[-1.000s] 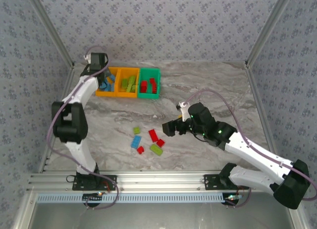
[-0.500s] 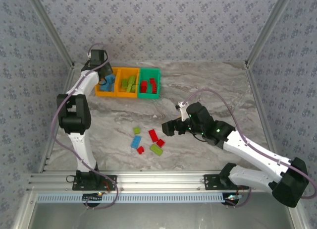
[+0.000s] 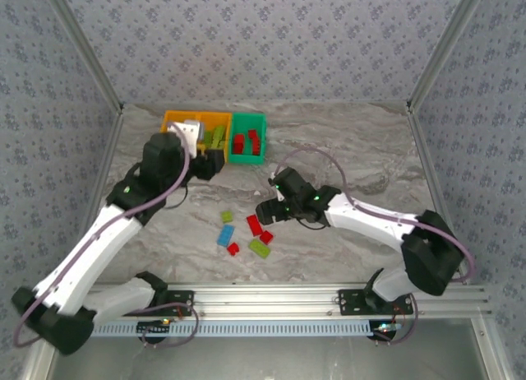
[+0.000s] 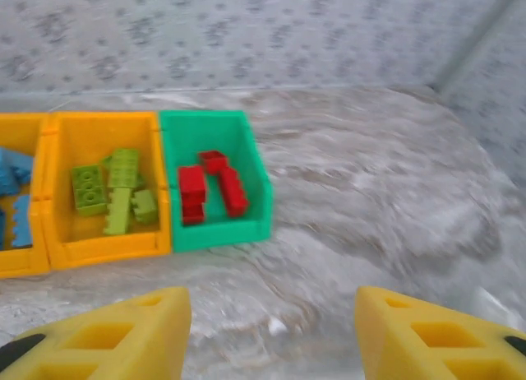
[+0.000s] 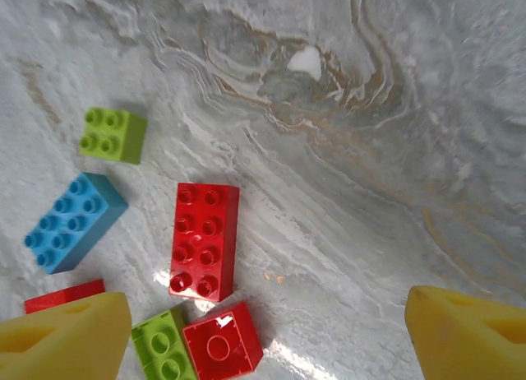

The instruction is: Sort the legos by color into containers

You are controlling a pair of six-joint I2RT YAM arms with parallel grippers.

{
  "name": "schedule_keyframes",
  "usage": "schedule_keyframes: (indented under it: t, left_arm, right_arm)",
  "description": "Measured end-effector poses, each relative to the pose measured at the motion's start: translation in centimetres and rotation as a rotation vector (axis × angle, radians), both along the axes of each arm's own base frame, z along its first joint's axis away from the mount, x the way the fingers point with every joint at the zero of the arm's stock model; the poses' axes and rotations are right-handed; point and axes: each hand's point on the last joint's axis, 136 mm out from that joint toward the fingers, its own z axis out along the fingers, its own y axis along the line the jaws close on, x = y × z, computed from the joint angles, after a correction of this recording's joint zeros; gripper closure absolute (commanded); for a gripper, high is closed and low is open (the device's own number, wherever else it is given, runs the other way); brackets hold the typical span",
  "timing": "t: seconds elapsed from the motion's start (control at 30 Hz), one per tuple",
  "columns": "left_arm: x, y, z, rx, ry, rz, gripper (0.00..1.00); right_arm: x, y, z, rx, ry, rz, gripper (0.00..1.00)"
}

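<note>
Loose legos (image 3: 254,224) on marble table (image 3: 362,150) (right pincer (image 3: 266,212) just beside)

Table (image 3: 353,141) right of bins (image 3: 246,159) bare; loose legos (image 3: 254,224) crowd centre, right hand (image 3: 267,212) hovering over them.

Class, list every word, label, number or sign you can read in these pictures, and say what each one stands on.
None can be read.
The bins bear no labels.
The bricks show no legible marking on their studs.
The wallpaper carries a flower pattern and no letters.
</note>
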Motion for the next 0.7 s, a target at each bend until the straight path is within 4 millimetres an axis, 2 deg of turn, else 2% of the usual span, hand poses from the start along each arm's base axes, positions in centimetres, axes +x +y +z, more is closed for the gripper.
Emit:
schedule_keyframes:
  t: [0.1,0.17,0.23,0.3,0.47,0.63,0.7]
  left_arm:
    - [-4.1,0.2,-0.3,0.059,0.006,-0.107,0.39]
    - [-6.1,0.5,-1.1,0.106,0.016,-0.18,0.36]
    - [-7.6,1.0,-2.6,0.168,0.032,-0.232,0.33]
    - [-8.6,1.7,-4.6,0.228,0.056,-0.262,0.3]
    - [-9.8,2.7,-9.1,0.319,0.131,-0.297,0.23]
    - [-9.7,3.2,-10.4,0.352,0.154,-0.287,0.08]
    - [-9.6,3.5,-10.7,0.36,0.158,-0.269,0.05]
  right_arm:
    - [0.1,1.3,-1.7,-0.036,0.034,0.018,0.14]
    - [0.2,2.3,-2.8,-0.056,0.054,0.034,0.14]
    - [0.0,3.3,-4.0,-0.075,0.074,0.05,0.17]
    - [0.0,4.2,-5.3,-0.092,0.09,0.06,0.24]
    - [0.3,4.5,-7.8,-0.172,0.101,0.043,0.42]
    - [0.7,4.5,-7.7,-0.204,0.077,0.031,0.7]
    - [0.9,4.6,-7.3,-0.203,0.059,0.03,0.72]
